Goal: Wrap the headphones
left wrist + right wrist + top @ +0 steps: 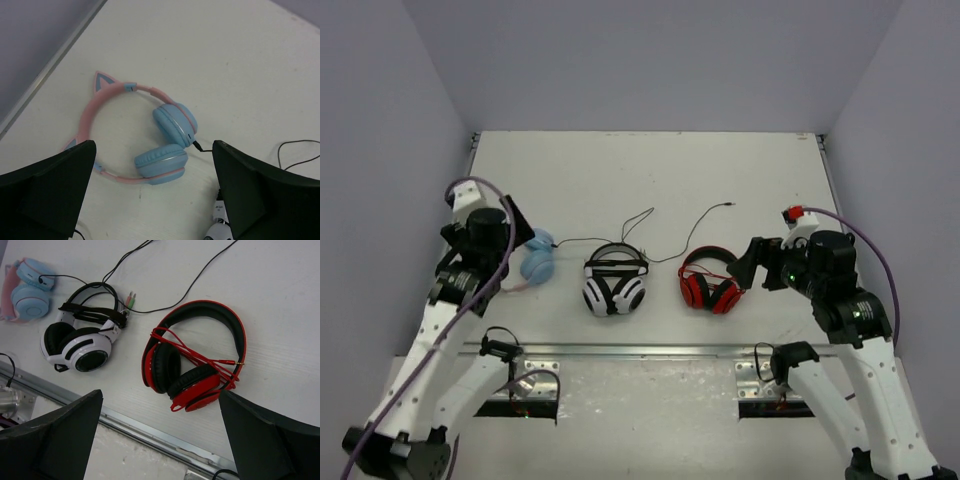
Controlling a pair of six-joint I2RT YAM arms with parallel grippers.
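Observation:
The headphones (pixel 172 127) lie flat at the left of the table, with light blue ear cups folded inward and a pink cat-ear headband. They also show in the top view (pixel 537 262) and the right wrist view (pixel 27 290). Their thin black cable (pixel 300 145) leaves the cup and trails loose to the right (pixel 590 240). My left gripper (pixel 154 145) is open and empty, hovering right above the ear cups (pixel 523 240). My right gripper (pixel 160 392) is open and empty, above the table by the red headphones (pixel 748 265).
White-and-black headphones (pixel 614 282) lie mid-table and red-and-black headphones (pixel 710 283) to their right, both with cords wound on them. Another thin black cable (pixel 705 225) runs behind them. A metal rail (pixel 640 350) runs along the near edge. Walls close in on the left, back and right.

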